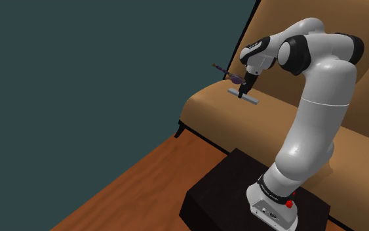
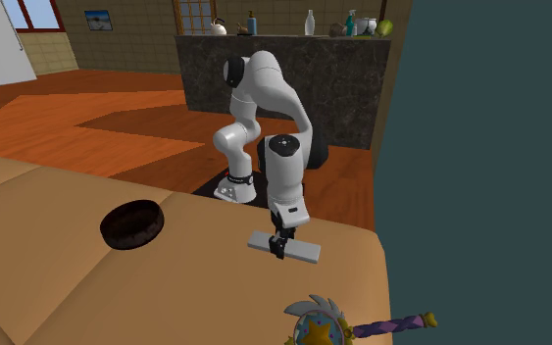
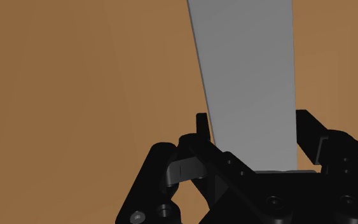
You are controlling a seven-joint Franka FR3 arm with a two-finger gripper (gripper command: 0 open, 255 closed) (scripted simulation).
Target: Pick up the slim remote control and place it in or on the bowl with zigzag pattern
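A slim grey remote control point(image 1: 244, 96) point(image 2: 301, 249) point(image 3: 247, 76) is held up above the tan sofa seat point(image 1: 209, 111). My black gripper point(image 1: 242, 93) point(image 2: 279, 245) point(image 3: 252, 124) comes straight down on its middle, and its fingers point(image 3: 201, 127) press against the remote's two long edges. A dark round bowl point(image 2: 117, 218) sits on the same seat, well off toward the second exterior view's left of the remote. Its pattern is too dark to make out.
A purple wand toy with a star head point(image 2: 362, 326) point(image 1: 223, 71) lies on the seat beyond the remote, close to the teal wall point(image 1: 78, 79). The sofa backrest point(image 1: 268, 26) rises behind the arm. My black stand point(image 1: 242, 190) is on the wooden floor.
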